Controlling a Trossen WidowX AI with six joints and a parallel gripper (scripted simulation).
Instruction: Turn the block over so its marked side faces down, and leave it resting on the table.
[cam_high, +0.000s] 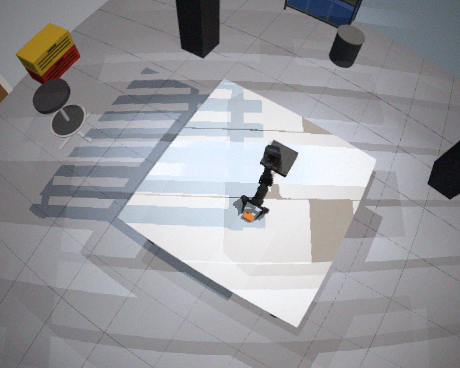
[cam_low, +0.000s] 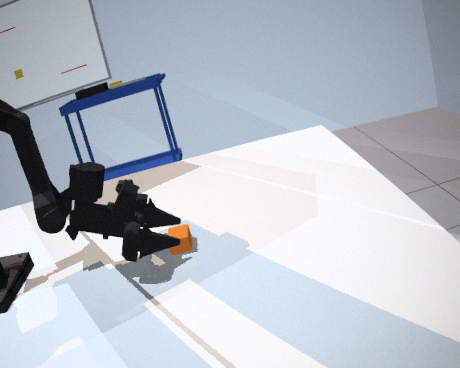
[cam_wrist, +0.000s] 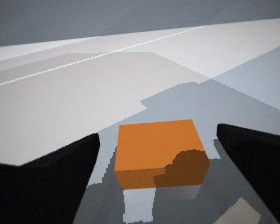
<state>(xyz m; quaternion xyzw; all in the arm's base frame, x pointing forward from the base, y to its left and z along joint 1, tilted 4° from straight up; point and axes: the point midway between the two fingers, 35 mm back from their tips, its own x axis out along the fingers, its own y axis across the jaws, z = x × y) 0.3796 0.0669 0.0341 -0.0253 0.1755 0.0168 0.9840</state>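
An orange block (cam_high: 248, 216) (cam_low: 185, 242) (cam_wrist: 155, 142) is between the fingertips, at or just above the white table (cam_high: 280, 240) (cam_low: 280, 195) (cam_wrist: 60, 110); whether it touches the table is hard to tell. Its visible faces are plain orange, and no marked side shows. A shadow crosses its right part in the wrist view. My gripper (cam_high: 252, 217) (cam_low: 179, 231) (cam_wrist: 157, 134) is open, reaching low over the table with one finger on each side of the block. Gaps show between the block and both fingers in the wrist view. The block's underside is hidden.
The arm's dark base (cam_high: 286, 159) (cam_low: 15, 280) stands on the table behind the gripper. A blue cart (cam_low: 115, 95) and a whiteboard (cam_low: 50, 45) are beyond the table. A stool (cam_high: 51, 96) and a yellow and red box (cam_high: 49, 50) stand on the floor away from the table.
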